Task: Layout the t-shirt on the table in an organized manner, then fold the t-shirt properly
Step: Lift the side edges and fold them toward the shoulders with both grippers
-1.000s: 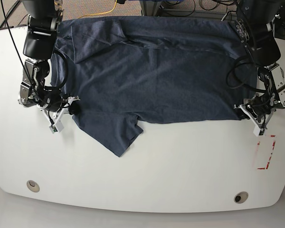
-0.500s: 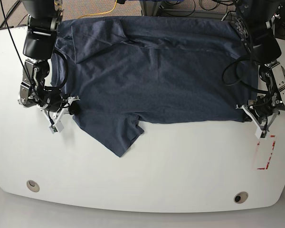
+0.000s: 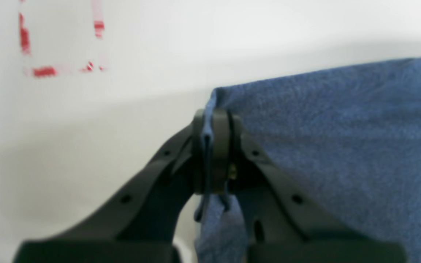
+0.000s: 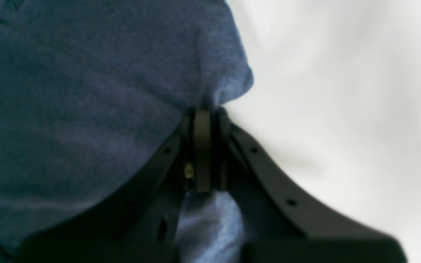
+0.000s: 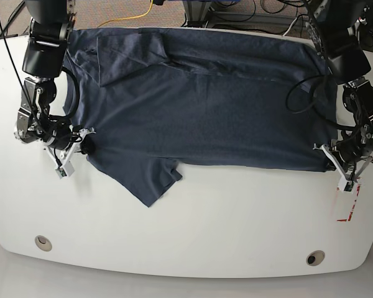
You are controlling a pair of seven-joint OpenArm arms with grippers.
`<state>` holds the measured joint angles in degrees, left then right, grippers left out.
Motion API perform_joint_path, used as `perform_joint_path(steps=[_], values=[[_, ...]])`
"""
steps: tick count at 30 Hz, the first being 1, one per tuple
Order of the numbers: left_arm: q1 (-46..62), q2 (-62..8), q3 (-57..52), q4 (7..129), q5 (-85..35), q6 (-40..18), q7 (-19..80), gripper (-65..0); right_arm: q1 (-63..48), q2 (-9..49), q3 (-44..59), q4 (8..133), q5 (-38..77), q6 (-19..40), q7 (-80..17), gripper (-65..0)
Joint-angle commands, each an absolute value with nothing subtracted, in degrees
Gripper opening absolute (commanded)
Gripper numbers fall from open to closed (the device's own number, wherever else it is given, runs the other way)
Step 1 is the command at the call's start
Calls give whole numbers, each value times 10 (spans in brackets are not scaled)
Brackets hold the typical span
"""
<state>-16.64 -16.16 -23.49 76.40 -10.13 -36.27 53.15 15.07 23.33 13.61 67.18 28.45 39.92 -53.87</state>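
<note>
The dark navy t-shirt point(image 5: 205, 105) lies spread wide across the white table point(image 5: 236, 217). One sleeve point(image 5: 146, 180) points toward the front and the other point(image 5: 127, 53) is folded over at the back left. My left gripper point(image 5: 328, 162) is shut on the shirt's lower right corner. The left wrist view shows blue cloth point(image 3: 342, 146) pinched in that gripper point(image 3: 210, 117). My right gripper point(image 5: 86, 146) is shut on the shirt's left edge beside the front sleeve. In the right wrist view, the fabric point(image 4: 86, 91) bunches at the closed right gripper point(image 4: 205, 113).
A red rectangular mark point(image 5: 348, 208) sits on the table just in front of my left gripper, also visible as the red mark point(image 3: 44, 71) in the left wrist view. Two round grommet holes point(image 5: 43, 241) point(image 5: 314, 257) lie near the front edge. Cables run behind the table.
Both grippers have moved outward and a little toward the front, holding the cloth. The shirt is stretched wider and its lower edge lies straighter.
</note>
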Motion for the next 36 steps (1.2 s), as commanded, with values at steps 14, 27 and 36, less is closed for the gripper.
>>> perform_joint_path(steps=[14,27,36], values=[[-122,-173,-240,880,-103,-400,592,-650,94,240,185,849,351,400,-634,-650],[-30,-185,-240,925,-103,-400,593,-650,-24,214,270,999,391,400,-712,-650],[8,-196,-237,923,-103,-400,592,-650,-92,201,282,1043,393,400,-719,-650]])
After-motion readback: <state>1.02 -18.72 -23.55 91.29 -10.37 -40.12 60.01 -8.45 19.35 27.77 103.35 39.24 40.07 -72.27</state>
